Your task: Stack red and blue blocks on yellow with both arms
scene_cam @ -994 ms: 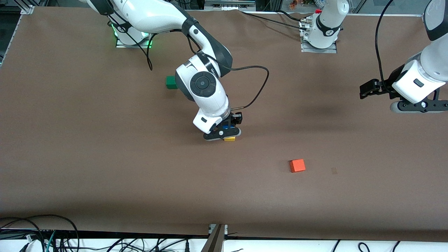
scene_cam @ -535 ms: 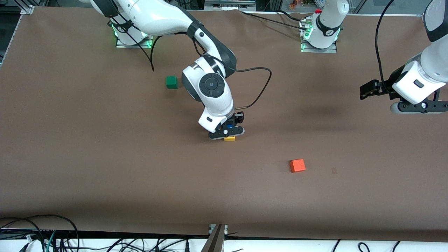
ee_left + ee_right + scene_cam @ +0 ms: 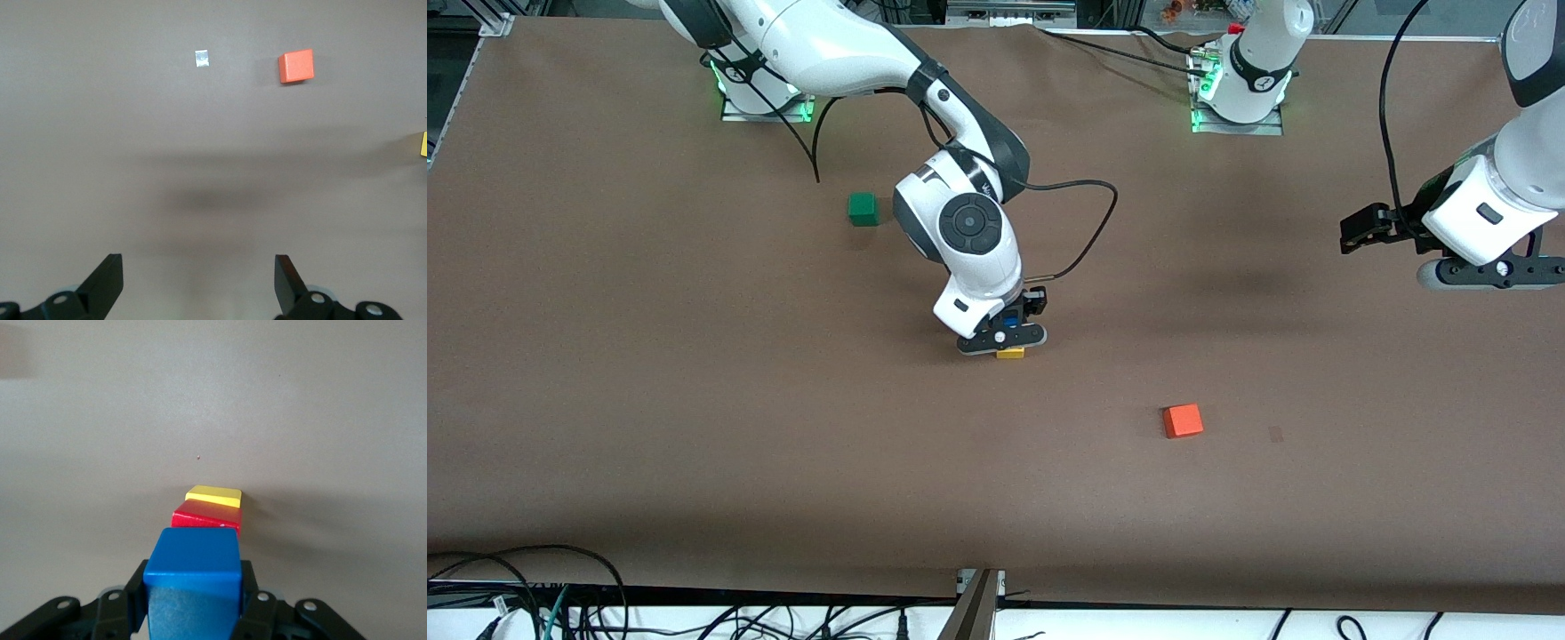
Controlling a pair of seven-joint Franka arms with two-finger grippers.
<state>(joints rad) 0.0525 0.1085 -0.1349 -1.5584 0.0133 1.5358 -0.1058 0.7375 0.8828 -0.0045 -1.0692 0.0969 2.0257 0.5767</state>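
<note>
My right pincer [image 3: 1005, 331] grips the blue block [image 3: 193, 583], arm bent down, over the red block [image 3: 205, 517] stacked on the yellow block [image 3: 214, 496] mid-counter [image 3: 694, 400]. My left pincer [image 3: 197, 287] waits spread wide.

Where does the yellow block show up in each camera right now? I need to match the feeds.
Front view: the yellow block peeks out under the right gripper, mid-table.
Left wrist view: a yellow sliver at the picture's edge.
Right wrist view: it sits under the red block.
Shared landmark: the orange cube, front and left wrist views only.
</note>
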